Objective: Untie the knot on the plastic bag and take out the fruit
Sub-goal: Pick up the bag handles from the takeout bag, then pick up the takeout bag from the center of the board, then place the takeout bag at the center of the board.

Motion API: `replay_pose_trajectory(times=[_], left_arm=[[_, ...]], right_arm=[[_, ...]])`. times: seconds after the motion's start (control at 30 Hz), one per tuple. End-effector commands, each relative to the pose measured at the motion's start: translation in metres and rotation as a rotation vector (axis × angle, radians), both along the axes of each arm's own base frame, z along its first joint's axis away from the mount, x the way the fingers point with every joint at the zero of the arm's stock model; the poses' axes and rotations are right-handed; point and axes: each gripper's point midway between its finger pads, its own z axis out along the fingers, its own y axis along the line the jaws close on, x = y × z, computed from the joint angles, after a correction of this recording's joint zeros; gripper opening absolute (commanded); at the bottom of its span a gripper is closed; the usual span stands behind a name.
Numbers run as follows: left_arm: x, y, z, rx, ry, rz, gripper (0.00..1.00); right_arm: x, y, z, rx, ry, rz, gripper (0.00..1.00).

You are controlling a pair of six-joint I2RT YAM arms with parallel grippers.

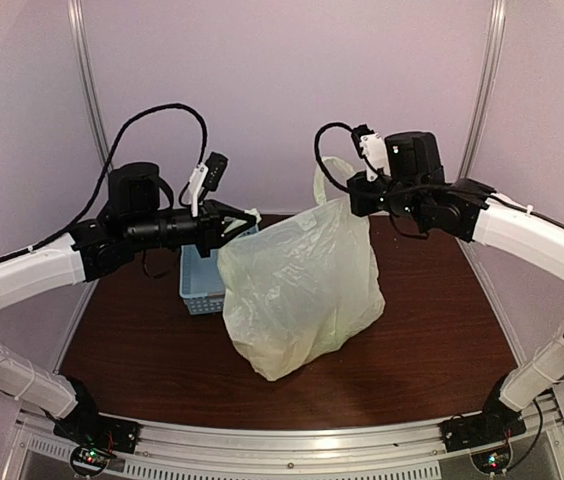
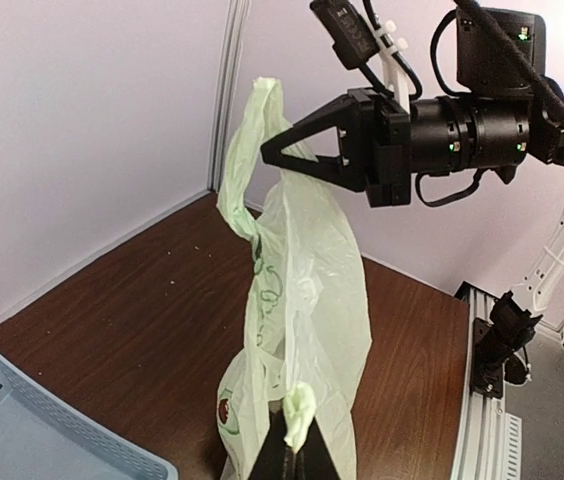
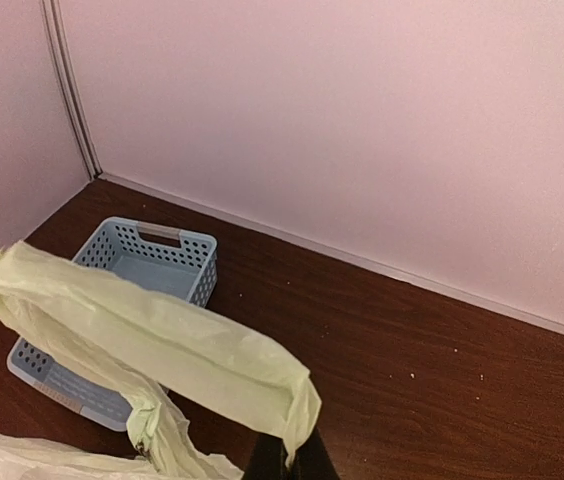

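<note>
Top external view — left tool (image 1: 246,219) and right tool (image 1: 350,200) each clamped on the plastic bag (image 1: 302,290).

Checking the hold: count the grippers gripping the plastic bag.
2. The left gripper pinches the plastic bag's upper left edge; the right gripper holds its loop handle up high. Both jaws are shut.

White arm links (image 1: 22,275), black joints (image 1: 137,190), black cables (image 1: 152,115)
</note>
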Motion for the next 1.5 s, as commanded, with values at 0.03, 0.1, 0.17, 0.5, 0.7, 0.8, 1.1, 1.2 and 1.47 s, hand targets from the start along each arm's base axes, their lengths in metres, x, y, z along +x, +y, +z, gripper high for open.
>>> replay_pose_trajectory(times=[0.03,0.1,0.17,0.5,0.7,0.8,1.1,1.2,1.47], left_arm=[[-0.001,0.005,0.051,-0.055,-0.116,-0.001,0.0],[-0.005,0.004,0.06,-0.072,-0.133,-0.027,0.0],[-0.011,0.001,0.067,-0.093,-0.148,-0.064,0.0],[-0.032,-0.011,0.057,-0.13,-0.107,-0.214,0.0],[-0.035,-0.022,0.037,-0.117,-0.05,-0.25,0.0],[-0.034,-0.025,0.028,-0.109,-0.023,-0.256,0.0],[-0.043,-0.025,0.023,-0.12,0.009,-0.297,0.15],[-0.047,-0.022,0.03,-0.128,0.01,-0.297,0.36],[-0.035,-0.007,0.055,-0.126,0.009,-0.174,0.78]], right_arm=[[0.002,-0.028,0.079,0.186,-0.129,-0.05,0.0],[0.002,-0.035,0.092,0.223,-0.152,-0.054,0.0],[0.003,-0.041,0.099,0.252,-0.163,-0.063,0.0],[0.028,-0.044,0.038,0.249,-0.025,-0.073,0.0],[0.038,-0.041,0.01,0.237,0.043,-0.065,0.0],[0.04,-0.04,0.001,0.226,0.066,-0.066,0.0],[0.033,-0.041,-0.007,0.216,0.108,-0.055,0.54],[0.026,-0.044,-0.002,0.224,0.113,-0.048,0.69],[-0.009,-0.043,0.007,0.287,0.155,0.025,0.78]])
